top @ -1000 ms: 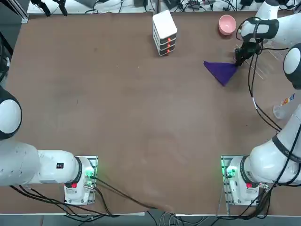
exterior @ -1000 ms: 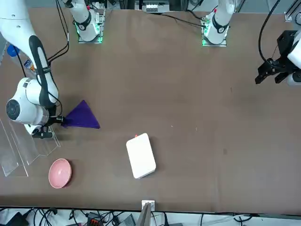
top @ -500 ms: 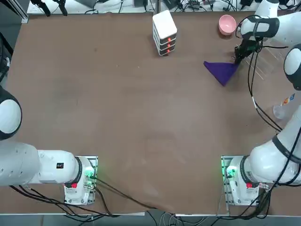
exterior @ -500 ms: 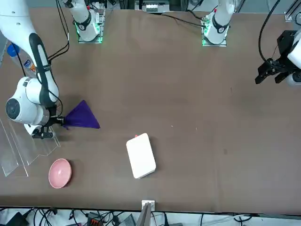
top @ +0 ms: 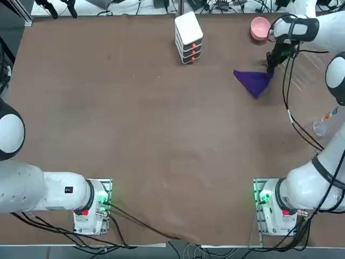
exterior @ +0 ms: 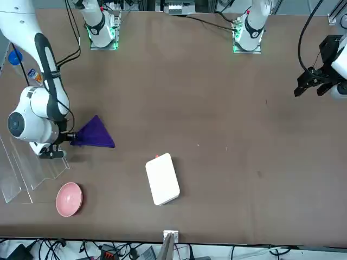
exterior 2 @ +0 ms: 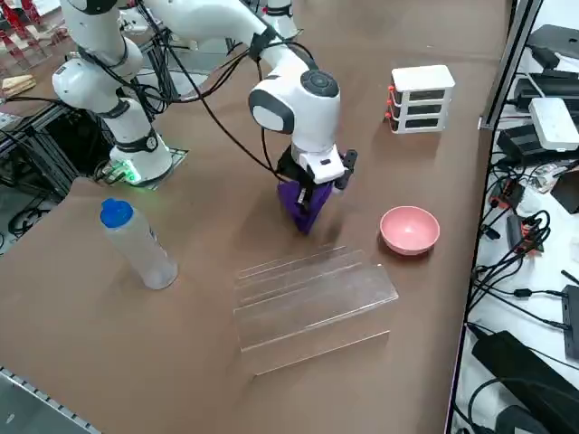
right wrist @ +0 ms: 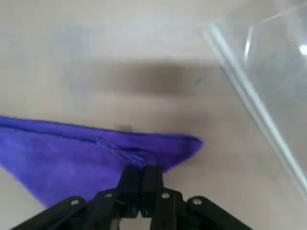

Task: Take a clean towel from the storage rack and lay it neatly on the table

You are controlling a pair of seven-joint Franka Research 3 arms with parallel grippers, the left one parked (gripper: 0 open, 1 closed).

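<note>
The deep purple towel point(top: 253, 81) lies as a folded triangle on the brown table point(top: 161, 135), just left of the clear storage rack point(top: 308, 67). My right gripper point(top: 269, 68) points down at the towel's corner nearest the rack and is shut on it. In the wrist view the two black fingers point(right wrist: 129, 179) are pressed together with the towel's point(right wrist: 72, 153) hem pinched between them, and the rack's edge point(right wrist: 254, 96) is close by. From the side, the towel point(exterior 2: 297, 204) hangs crumpled under the gripper point(exterior 2: 316, 193), beyond the rack point(exterior 2: 312, 294).
A pink bowl point(top: 260, 27) stands at the far edge near the rack. A white stacked box with orange marks point(top: 188, 36) is left of it. A clear bottle with a blue cap point(exterior 2: 136, 244) stands on the robot's side of the rack.
The right gripper's fingers have closed fully on the towel's corner, and the wrist has shifted slightly toward the table's far edge. The towel's bulk has barely moved.
</note>
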